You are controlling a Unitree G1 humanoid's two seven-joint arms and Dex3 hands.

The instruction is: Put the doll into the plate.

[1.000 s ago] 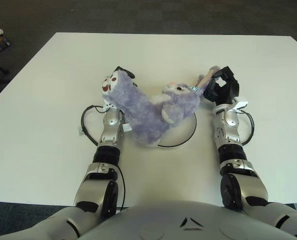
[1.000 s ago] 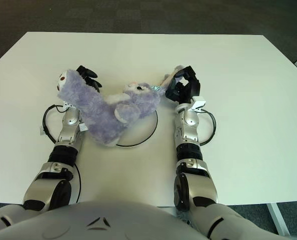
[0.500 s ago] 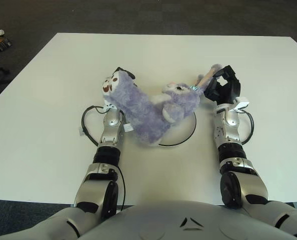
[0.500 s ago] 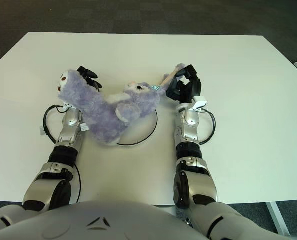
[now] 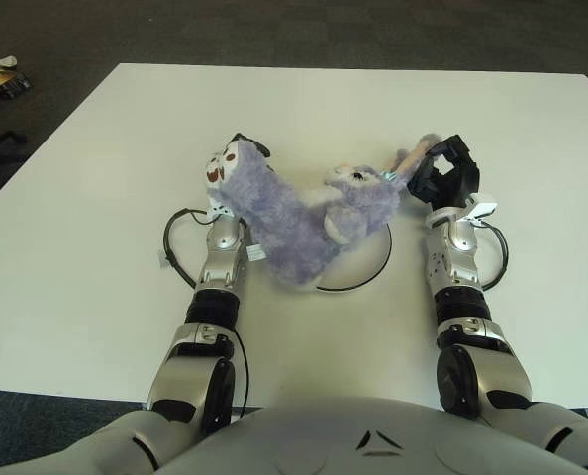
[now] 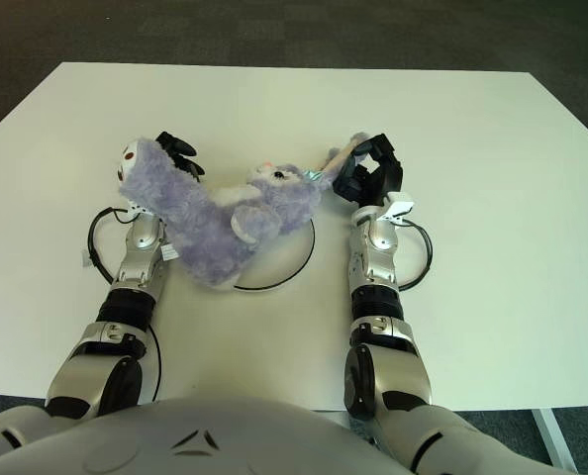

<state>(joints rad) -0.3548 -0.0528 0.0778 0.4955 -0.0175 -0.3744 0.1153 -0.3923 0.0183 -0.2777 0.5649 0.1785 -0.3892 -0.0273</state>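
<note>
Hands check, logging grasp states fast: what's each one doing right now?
Left hand: shut on the doll.
Right hand: shut on the doll's ear.

white table (image 5: 126,297) | spans whole work area, under both hands || dark carpet floor (image 5: 274,30) | beyond table, far from hands

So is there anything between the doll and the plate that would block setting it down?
Nothing visible. The purple doll is held at both ends, the left hand at its foot end and the right hand at its ear end, and it already hangs over the white plate, whose visible rim shows bare.
</note>
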